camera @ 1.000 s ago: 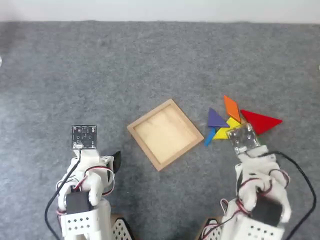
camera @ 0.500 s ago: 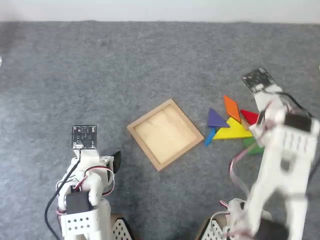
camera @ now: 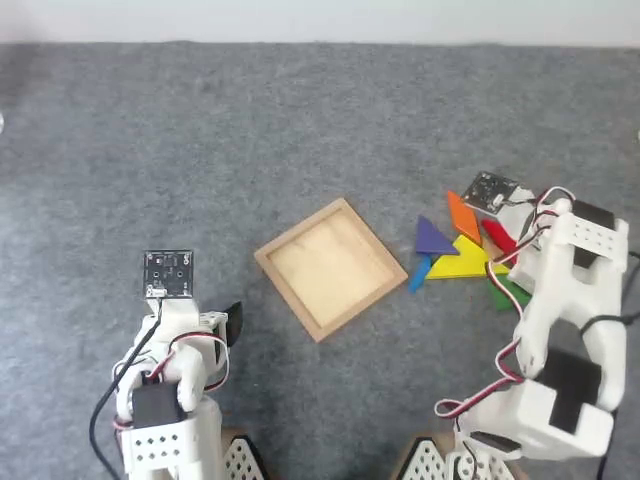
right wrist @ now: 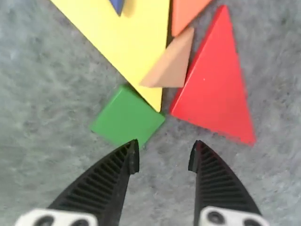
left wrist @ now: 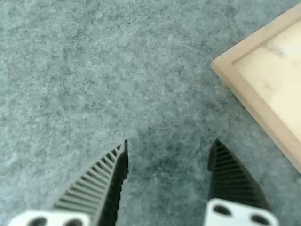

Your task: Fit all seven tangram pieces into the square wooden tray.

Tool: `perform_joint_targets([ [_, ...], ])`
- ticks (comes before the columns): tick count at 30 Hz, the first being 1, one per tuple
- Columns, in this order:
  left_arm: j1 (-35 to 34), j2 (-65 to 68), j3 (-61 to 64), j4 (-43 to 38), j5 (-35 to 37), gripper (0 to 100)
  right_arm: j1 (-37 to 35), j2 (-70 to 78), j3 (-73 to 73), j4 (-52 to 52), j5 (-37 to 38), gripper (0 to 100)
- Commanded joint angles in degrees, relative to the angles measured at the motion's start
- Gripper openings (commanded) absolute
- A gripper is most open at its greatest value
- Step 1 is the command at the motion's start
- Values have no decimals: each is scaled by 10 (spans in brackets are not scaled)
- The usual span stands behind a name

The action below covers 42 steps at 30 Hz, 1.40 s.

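The square wooden tray (camera: 302, 232) lies near the middle of the grey surface (camera: 200, 130), turned so that its 4 corners point toward the surface's edges. All 7 pieces lie outside it, in 1 cluster on the surface between the tray and the right edge. The purple triangle (camera: 432, 238) and the small blue triangle (camera: 419, 272) are nearest the tray, and both touch the large yellow triangle (camera: 466, 260). The orange piece (camera: 462, 215) is on the far side of the cluster. On the side toward the right edge are the red triangle (right wrist: 216, 89) and the green square (right wrist: 128, 120). A corner of the yellow triangle meets the green square's edge. The small tan triangle (right wrist: 171, 63) is wedged between the yellow and red triangles and touches both. The right arm (camera: 560, 290) stretches from the near right corner over this side of the cluster, covering parts of the red triangle and green square from above. The right gripper (right wrist: 165, 143) hangs low with its jaws partly apart and nothing between them. One fingertip (right wrist: 131, 150) is just beside the green square's nearest corner. The left arm (camera: 165, 370) sits folded by the near edge, left of the tray. The left gripper (left wrist: 170, 146) is spread wide over bare surface and holds nothing, with a corner of the tray near it.
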Motion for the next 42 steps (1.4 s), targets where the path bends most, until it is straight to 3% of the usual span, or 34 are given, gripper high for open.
perform_joint_targets([
  [1, -1, -12, -13, 3, 4, 271, 9, 2, -32, -16, 30, 264],
  [5, -1, -12, -13, 3, 4, 271, 7, 14, -59, -20, 49, 400],
  [7, -1, -12, -13, 3, 4, 271, 0, 31, -85, -19, 54, 421],
  [16, -1, -12, -13, 3, 4, 271, -13, 184, -210, -11, 149, 378],
  [24, -1, -12, -13, 3, 4, 271, -4, 190, -229, 22, 238, 377],
  [35, -1, -12, -13, 3, 4, 271, -9, 236, -209, 20, 247, 376],
  [42, -1, -12, -13, 3, 4, 271, -18, 240, -140, -46, 243, 376],
])
